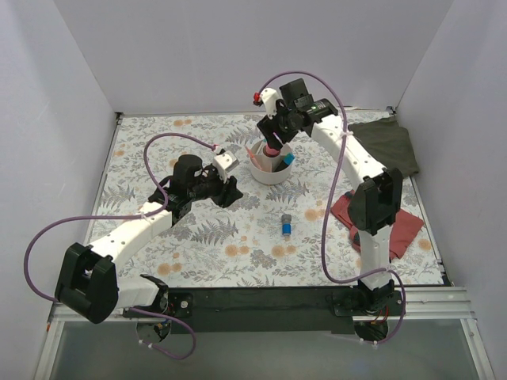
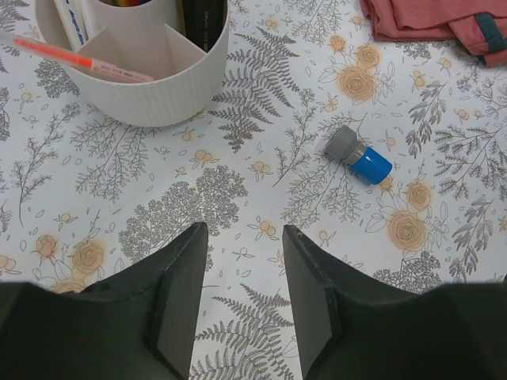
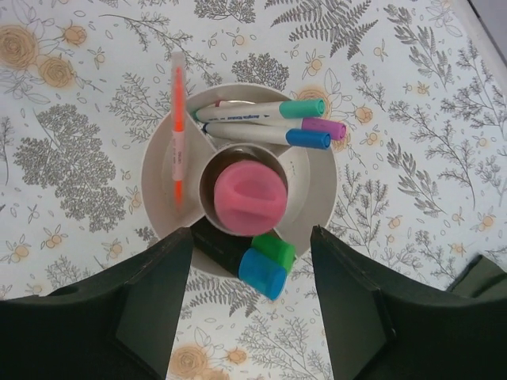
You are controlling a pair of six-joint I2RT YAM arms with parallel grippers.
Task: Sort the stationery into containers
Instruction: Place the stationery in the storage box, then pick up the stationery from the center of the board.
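The ribbed off-white cup (image 1: 271, 172) stands at the table's middle back. In the right wrist view its compartments (image 3: 317, 186) hold a fat pink marker (image 3: 249, 196), black markers with a blue cap (image 3: 263, 273) and a green cap (image 3: 275, 249), three white pens (image 3: 253, 123) and an orange-pink pen (image 3: 178, 127). My right gripper (image 3: 252, 234) hovers open and empty right above the cup. A short grey-blue stub (image 1: 285, 225) lies alone on the cloth in front of the cup. My left gripper (image 2: 244, 237) is open and empty, well above the table, left of the stub (image 2: 358, 156) and near the cup (image 2: 150, 99).
A red cloth (image 1: 380, 223) lies at the right by the right arm's base and shows in the left wrist view (image 2: 428, 24). A dark green cloth (image 1: 390, 144) lies at the back right. White walls enclose the flowered tablecloth (image 1: 206, 245).
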